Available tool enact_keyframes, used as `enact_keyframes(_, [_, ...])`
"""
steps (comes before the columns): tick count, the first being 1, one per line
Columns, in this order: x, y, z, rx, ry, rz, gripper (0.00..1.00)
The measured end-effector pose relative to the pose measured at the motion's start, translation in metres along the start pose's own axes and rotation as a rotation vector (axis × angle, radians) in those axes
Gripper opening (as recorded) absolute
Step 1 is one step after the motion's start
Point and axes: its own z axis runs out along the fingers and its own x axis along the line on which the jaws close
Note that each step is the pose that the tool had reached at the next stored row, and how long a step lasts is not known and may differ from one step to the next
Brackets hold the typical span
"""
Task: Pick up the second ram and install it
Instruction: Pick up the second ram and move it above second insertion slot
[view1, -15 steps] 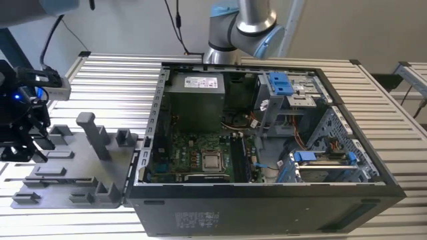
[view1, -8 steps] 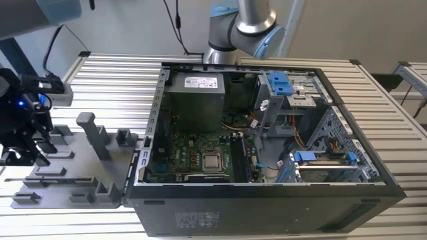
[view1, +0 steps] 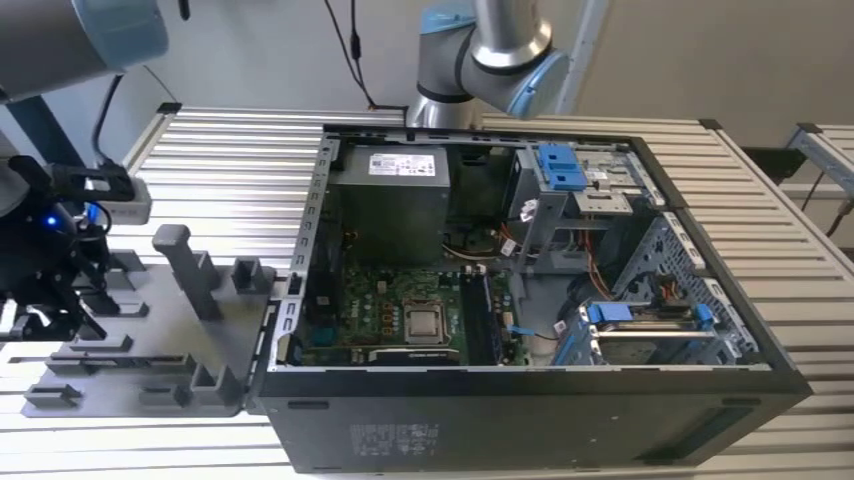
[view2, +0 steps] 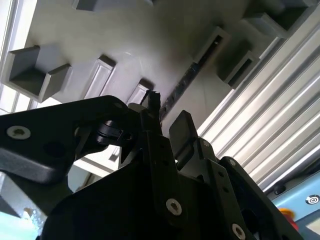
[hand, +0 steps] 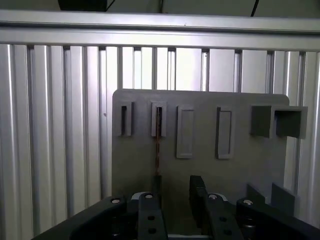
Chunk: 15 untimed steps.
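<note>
Black, matte and bolted together from flat plates, the gripper (hand: 176, 181) hangs over a grey fixture plate (hand: 135, 165) at the exterior view's left. Its two blunt, rectangular fingers (hand: 197, 192) stand apart with a clear gap between them, and nothing is clamped in that gap.

Just beyond the fingertips, the second ram (hand: 157, 145) stands on its long edge in a narrow slot of the fixture plate. In both wrist views it reads as a thin, dark, straight strip with a finely speckled edge. Its near end lines up with one finger; contact there cannot be confirmed.

The fixture plate is smooth, moulded-looking grey material. It carries a row of raised rectangular slot frames (hand: 184, 131), and open box-shaped pockets (hand: 279, 122) rise at one corner.

The plate lies on a table (hand: 60, 125) of ribbed aluminium profile, whose pale, glossy slats run in parallel.

Farther off, toward the exterior view's right, a black computer case (view1: 534, 400) lies on its side with the panel removed. Inside are a green motherboard (view1: 400, 300), a grey boxy power supply (view1: 390, 200) and blue plastic latches (view1: 561, 165). Behind the case stands the arm (view1: 487, 50), with silver tubing and light-blue joint caps.
</note>
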Motion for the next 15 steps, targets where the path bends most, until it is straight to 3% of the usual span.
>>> enact_keyframes(15, [0.0115, 0.0002, 0.0267, 0.0012, -0.0013, -0.001, 0.36])
